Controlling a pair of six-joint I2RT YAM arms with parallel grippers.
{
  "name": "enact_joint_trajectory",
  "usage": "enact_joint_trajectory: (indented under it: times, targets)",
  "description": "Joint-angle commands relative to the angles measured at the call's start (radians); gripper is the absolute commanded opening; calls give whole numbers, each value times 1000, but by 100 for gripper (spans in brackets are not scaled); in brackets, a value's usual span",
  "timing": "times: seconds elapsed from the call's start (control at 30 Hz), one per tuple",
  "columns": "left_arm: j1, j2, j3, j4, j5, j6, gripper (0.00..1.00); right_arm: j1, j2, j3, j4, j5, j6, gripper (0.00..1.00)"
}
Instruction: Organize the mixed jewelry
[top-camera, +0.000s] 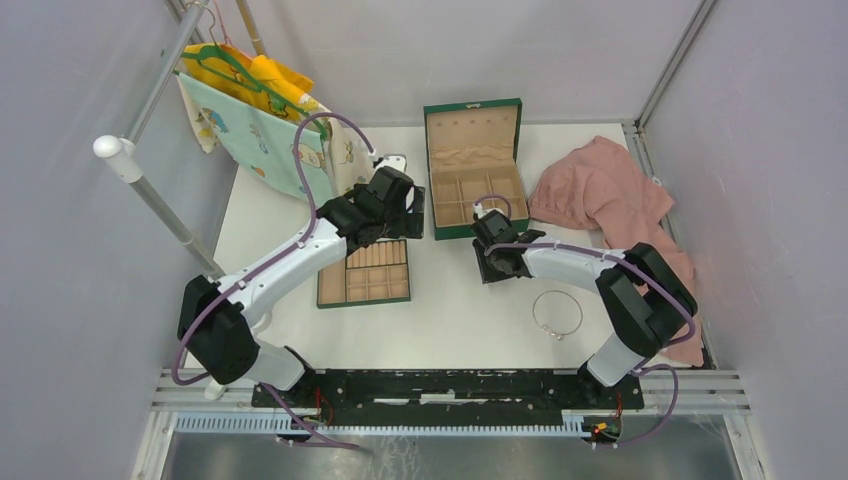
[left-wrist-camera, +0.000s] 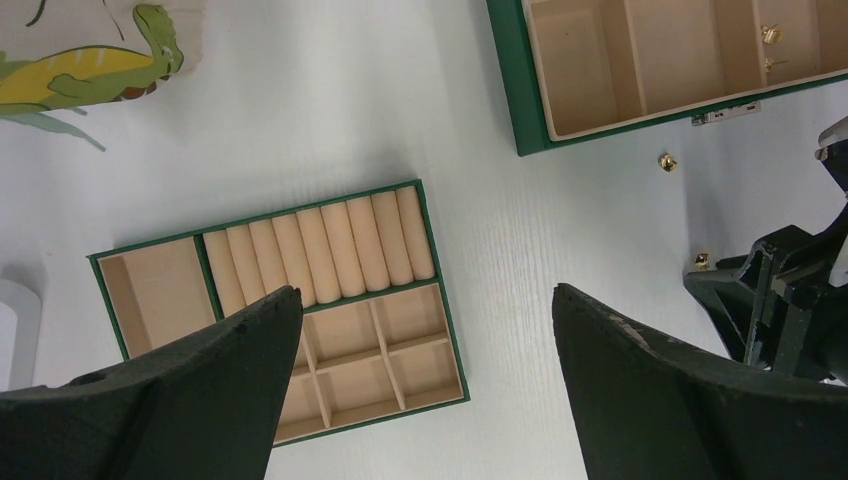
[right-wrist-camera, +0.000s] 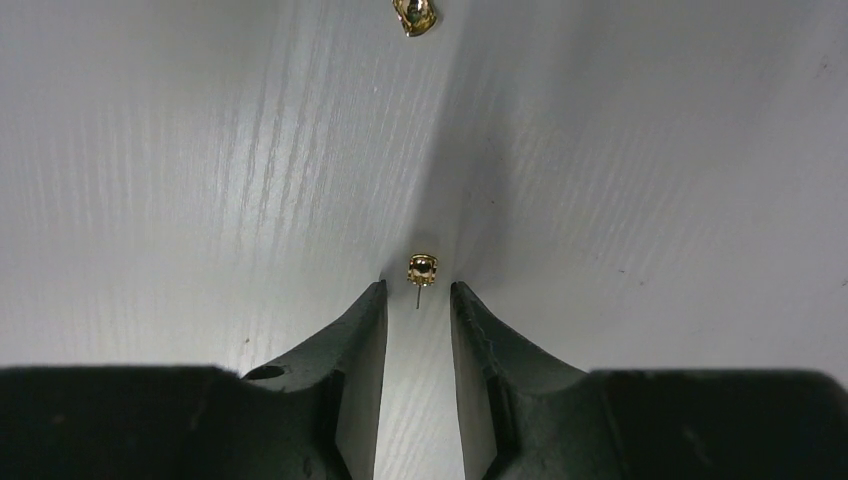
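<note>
A tiny gold stud earring (right-wrist-camera: 422, 269) lies on the white table just past the tips of my right gripper (right-wrist-camera: 417, 290). Its pin points back into the narrow gap between the jaws, which stand slightly apart and touch nothing. Farther ahead lies another gold piece (right-wrist-camera: 414, 15). In the left wrist view two gold pieces (left-wrist-camera: 667, 161) (left-wrist-camera: 701, 261) sit on the table in front of the green box (left-wrist-camera: 515, 90), and more gold bits (left-wrist-camera: 770, 33) rest in one of its compartments. The silver wire hoop (top-camera: 534, 312) lies at the near right. My left gripper (left-wrist-camera: 425, 290) hangs wide open above the divider tray (left-wrist-camera: 150, 290).
A pink cloth (top-camera: 610, 190) is heaped at the right, beside the box. Printed clothes on hangers (top-camera: 250, 110) hang from a rail at the back left. The right arm (top-camera: 570, 262) stretches low across the table between the box and the hoop.
</note>
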Motion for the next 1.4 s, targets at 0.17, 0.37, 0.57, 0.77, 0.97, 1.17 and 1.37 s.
enact_joint_trajectory:
  times: [0.17,0.37,0.57,0.77,0.97,1.17,1.37]
  targets:
    - [2,-43,4,25,-14,31,100,6,53,46,6,58,38,31]
    - [2,-40,7,26,-17,36,100,5,55,46,23,45,65,25]
    - [3,-39,6,26,-15,39,100,5,55,57,10,41,77,17]
    - [2,-37,6,33,-16,37,100,4,40,63,0,42,82,14]
    - [3,-28,7,36,-10,48,100,5,28,98,-27,6,74,10]
    - [2,-33,10,32,-14,57,100,-43,-11,141,-47,-75,63,11]
    - [3,-51,-3,25,-31,50,100,-224,-99,103,141,-553,108,11]
